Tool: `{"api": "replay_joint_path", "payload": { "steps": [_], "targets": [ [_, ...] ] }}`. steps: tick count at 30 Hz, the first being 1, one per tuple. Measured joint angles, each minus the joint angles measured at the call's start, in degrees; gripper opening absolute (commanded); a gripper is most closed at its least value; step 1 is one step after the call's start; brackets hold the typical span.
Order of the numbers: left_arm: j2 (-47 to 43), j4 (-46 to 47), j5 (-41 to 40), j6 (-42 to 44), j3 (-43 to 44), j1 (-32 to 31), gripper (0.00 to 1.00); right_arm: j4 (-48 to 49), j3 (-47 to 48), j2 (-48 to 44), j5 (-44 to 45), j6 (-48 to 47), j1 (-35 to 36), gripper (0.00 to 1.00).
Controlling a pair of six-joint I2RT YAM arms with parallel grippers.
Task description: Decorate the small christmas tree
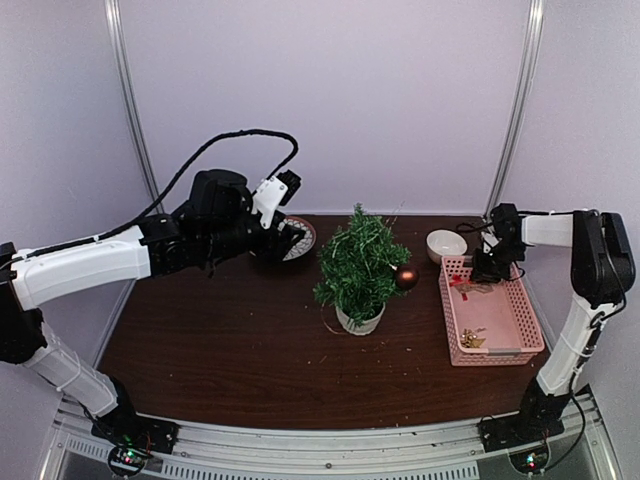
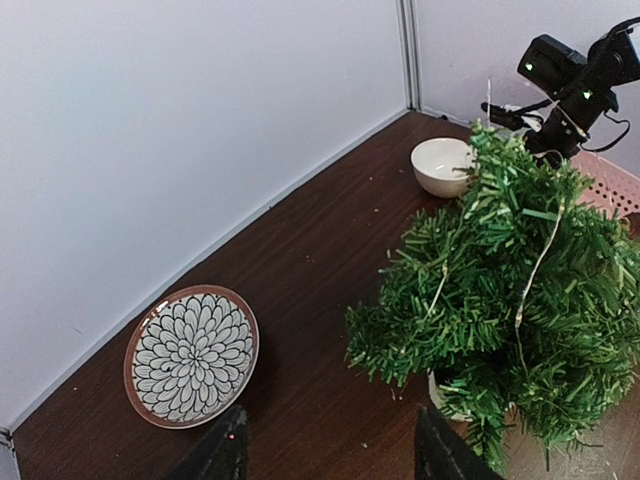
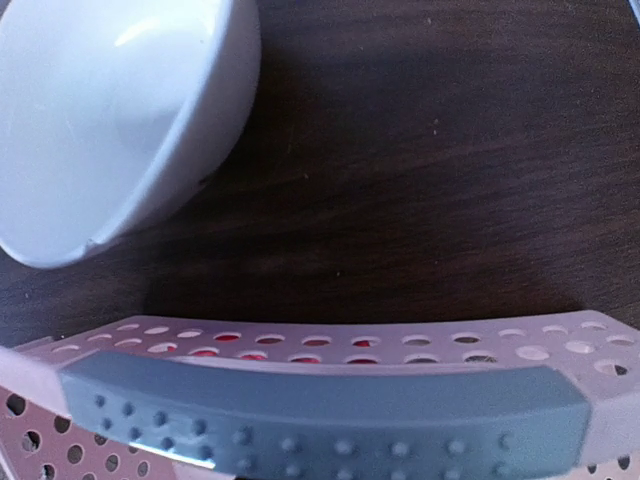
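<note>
Mid-table: one tree (image 1: pixel 358 262), upright in white pot (image 1: pixel 360 322), strung with thin wire (image 2: pixel 535 270); one dark red bauble (image 1: pixel 406 277) at its right side.

Behind-left: one patterned plate (image 2: pixel 192 355), partly masked by left gripper (image 2: pixel 330 455) in top view; fingers (image 2: pixel 222 455) spread, nothing between.

Right: one white bowl (image 1: pixel 446 244) just beside one pink basket (image 1: pixel 449 320) holding small gold and red bits, uncountable.

Right gripper (image 1: pixel 490 264) over basket's far end; finger state not discernible.

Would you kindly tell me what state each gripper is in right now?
Left gripper: open, holding nothing.
Right gripper: cannot be told; its jaws are not clearly shown.
</note>
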Motion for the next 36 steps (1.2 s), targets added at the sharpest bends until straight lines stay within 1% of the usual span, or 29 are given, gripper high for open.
{"api": "replay_joint_path", "payload": {
  "steps": [6,9,13,18,21,28,32,36],
  "targets": [
    [0.11,0.00,0.04,0.07,0.00,0.00,0.57,-1.27,-0.31,0.92,1.05,-0.39,0.02,0.26],
    [0.26,0.00,0.20,0.17,0.00,0.11,0.57,-1.44,-0.52,1.05,1.95,-1.14,0.02,0.19],
    [0.35,-0.04,0.42,0.74,0.02,0.31,0.57,-1.51,-0.50,2.16,2.43,-1.57,0.02,0.01],
    [0.35,-0.07,0.52,1.92,0.22,0.31,0.57,-3.58,-0.50,1.33,2.43,-1.33,0.02,0.00],
    [0.35,-0.28,0.48,2.38,0.35,0.31,0.58,-6.82,-0.55,-2.93,1.99,-1.22,0.07,0.00],
    [0.31,-1.73,1.31,2.27,0.44,1.33,0.58,-12.35,-0.37,-22.10,-2.56,-0.17,0.09,0.00],
    [0.04,-2.56,3.50,2.34,1.11,1.86,0.54,-14.23,-0.39,-27.02,-7.61,2.14,0.11,0.00],
    [-0.90,-2.56,9.86,5.01,2.03,1.77,0.51,-14.45,-0.24,-29.33,-15.21,8.17,1.25,0.00]
  ]
}}
